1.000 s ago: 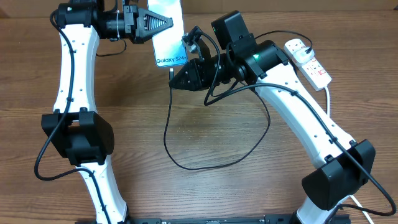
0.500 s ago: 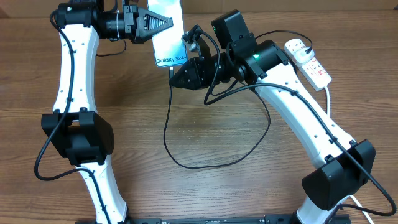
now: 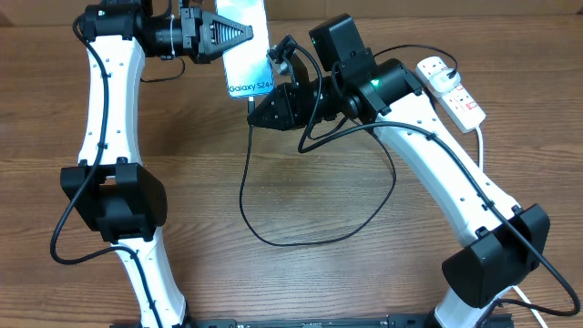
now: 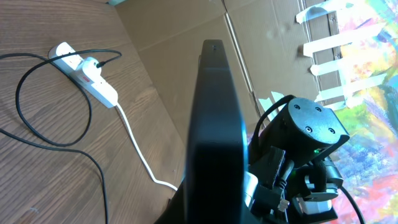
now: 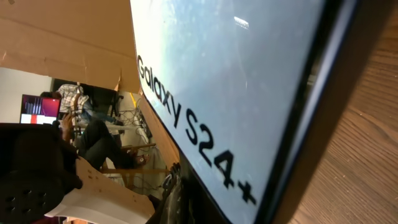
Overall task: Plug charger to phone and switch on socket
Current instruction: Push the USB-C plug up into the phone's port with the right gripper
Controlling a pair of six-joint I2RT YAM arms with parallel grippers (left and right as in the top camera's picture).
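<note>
Two steps look unfinished to me. From overhead, my left gripper (image 3: 244,35) is clamped on the slim, dark-edged phone with the pale blue screen (image 3: 250,68), holding it up at the far edge of the brown wooden table (image 3: 310,282). My right gripper (image 3: 257,113) is pinched shut on the tip end of the long thin black charger cable (image 3: 242,196), right at the phone's lower edge. I cannot tell whether the connector touches the port, and I judge it is not yet seated. The rest of the cable lies in a wide loop on the table and runs off toward the white elongated socket strip with red switch marks (image 3: 453,89) at far right, well apart from both grippers.

In the left wrist view the phone (image 4: 214,124) is edge-on, dark and upright, with my right arm's round black wrist housing (image 4: 311,130) close beside it. Beyond, the socket strip (image 4: 102,90) has a white plug (image 4: 92,62) seated in it, so that end looks done. A thick white cord (image 4: 140,155) trails from the strip. Whether the switch is on I cannot tell.

In the right wrist view the screen (image 5: 236,74) fills the frame, printed "Galaxy S24+", very close; neither port nor connector shows. As for obstacles, the slack cable passes under my right arm, so reaching for the switch could drag it.
</note>
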